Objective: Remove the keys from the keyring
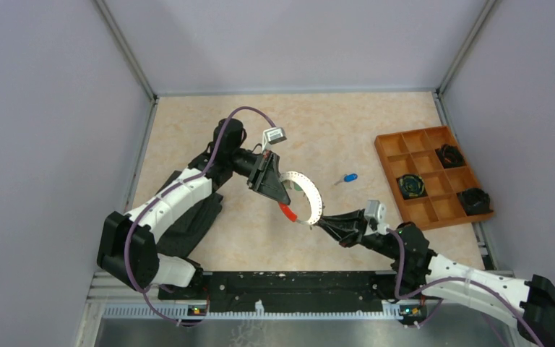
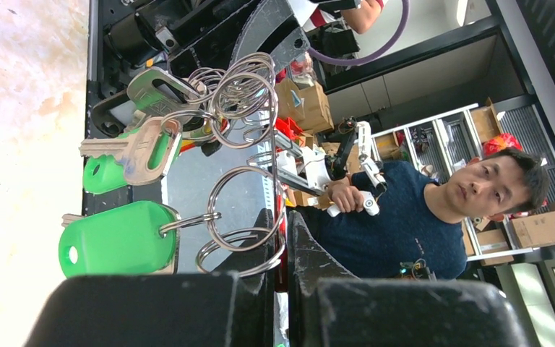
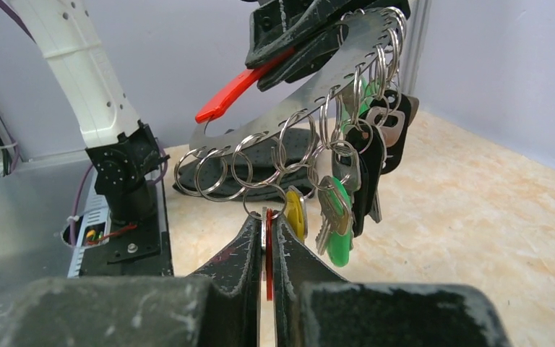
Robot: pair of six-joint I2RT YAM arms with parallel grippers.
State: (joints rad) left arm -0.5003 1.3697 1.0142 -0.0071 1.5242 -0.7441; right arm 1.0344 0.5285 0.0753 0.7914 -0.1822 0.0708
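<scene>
- Metal and flat, the keyring [image 3: 296,108] hangs in the air above the surface [image 1: 332,123]. It is a perforated arc with a red sleeve [image 3: 235,92] along one stretch.
- The left gripper [image 2: 286,235] is clamped shut on the keyring and carries it.
- The right gripper [image 3: 268,220] is closed just below the arc. It pinches a thin red-headed key [image 3: 267,253] that hangs from one of the small split rings [image 3: 217,177].
- Done, as far as I can judge: one blue key [image 1: 348,178] lies loose on the surface, between the keyring and the orange tray [image 1: 412,133] and apart from both.
- Left to do: nearly all of it. The bunch of keys [image 3: 347,181] is still threaded on, and the red-headed one is gripped but not yet free of its split ring. The task looks to be at an early stage.
- Counts off the ring: one key.
- Counts on the ring, by head colour:
  - one red, held in the right gripper;
  - one yellow [image 3: 296,212];
  - at least two green, best seen from the left wrist [image 2: 115,238];
  - at least two black [image 3: 374,155];
  - the keys overlap too much for a firm total.
- Split rings: many, strung along the holes of the arc, some with nothing visible on them. They are too crowded for an exact tally.
- Other things: one keyring and one tray, with three black coiled objects [image 1: 410,186] in it, each in its own compartment.
</scene>
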